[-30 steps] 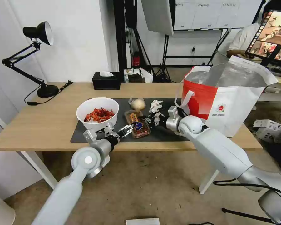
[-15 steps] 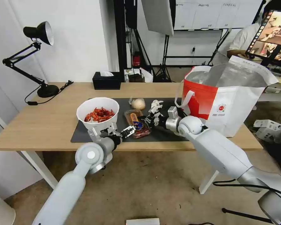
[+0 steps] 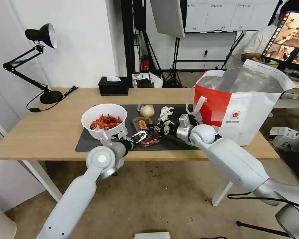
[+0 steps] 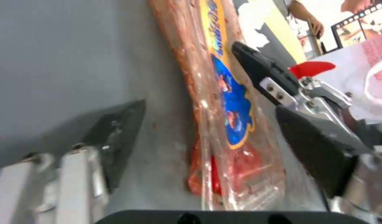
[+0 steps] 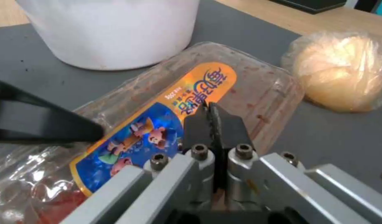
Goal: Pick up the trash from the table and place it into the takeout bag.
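I see clear trays (image 3: 146,131) stacked on grey mat (image 3: 89,143) of worktop (image 3: 49,129), between bowl (image 3: 104,120) and takeout bag (image 3: 242,106). Left claw (image 3: 140,135) spread wide, straddling tray end, empty. Right claw (image 3: 155,127) pinched fully together over tray label; grip on anything not evident. My judgement: thin slick plastic may buckle or slip under squeeze; stacked trays may separate; claws close enough to collide.

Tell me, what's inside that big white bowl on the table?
The white bowl holds a heap of red crayfish shells, seen from the head view. Whatever lies beneath the top layer is covered by the shells and the bowl's wall, so how deep the heap goes cannot be seen.
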Controlling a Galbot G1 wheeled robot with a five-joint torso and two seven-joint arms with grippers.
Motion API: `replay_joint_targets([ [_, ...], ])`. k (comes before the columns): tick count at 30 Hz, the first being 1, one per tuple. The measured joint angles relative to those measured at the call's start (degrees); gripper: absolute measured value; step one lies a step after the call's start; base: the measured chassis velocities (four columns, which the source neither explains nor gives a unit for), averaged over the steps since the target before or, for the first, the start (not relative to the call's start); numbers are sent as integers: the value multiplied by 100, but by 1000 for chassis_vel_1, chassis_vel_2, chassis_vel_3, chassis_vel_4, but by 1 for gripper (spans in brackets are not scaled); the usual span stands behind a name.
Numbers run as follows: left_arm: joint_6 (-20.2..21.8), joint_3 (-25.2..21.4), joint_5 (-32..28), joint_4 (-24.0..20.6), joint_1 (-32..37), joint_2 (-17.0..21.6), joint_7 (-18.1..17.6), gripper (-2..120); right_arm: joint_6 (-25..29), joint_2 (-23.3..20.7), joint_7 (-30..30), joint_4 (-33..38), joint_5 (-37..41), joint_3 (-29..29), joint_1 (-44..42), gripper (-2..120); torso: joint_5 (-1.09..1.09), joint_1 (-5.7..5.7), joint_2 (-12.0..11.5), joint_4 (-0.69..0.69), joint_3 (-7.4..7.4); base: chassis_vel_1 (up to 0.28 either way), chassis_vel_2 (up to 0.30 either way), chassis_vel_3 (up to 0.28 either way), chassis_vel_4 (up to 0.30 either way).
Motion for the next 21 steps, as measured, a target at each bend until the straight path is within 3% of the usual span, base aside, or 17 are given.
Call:
replay_joint_targets([
  [5,-4,16,9,38,0,16,-27,61,5,-3,3,7,0,20,-10,0,-1,0,-1,1,1,0,0,0,0],
  [10,-6,21,16,33,31,35,-35,48,7,-1,15,15,0,34,-33,0,-2,2,-1,0,2,0,0,0,0],
  [13,-2,46,3,23,38,68,-35,31,9,2,25,30,0,42,-57,0,-3,2,-1,-4,2,0,0,0,0],
  [21,6,39,-25,-44,37,122,-32,7,12,-6,31,51,8,71,-73,0,-3,2,-2,-4,2,0,0,0,0],
])
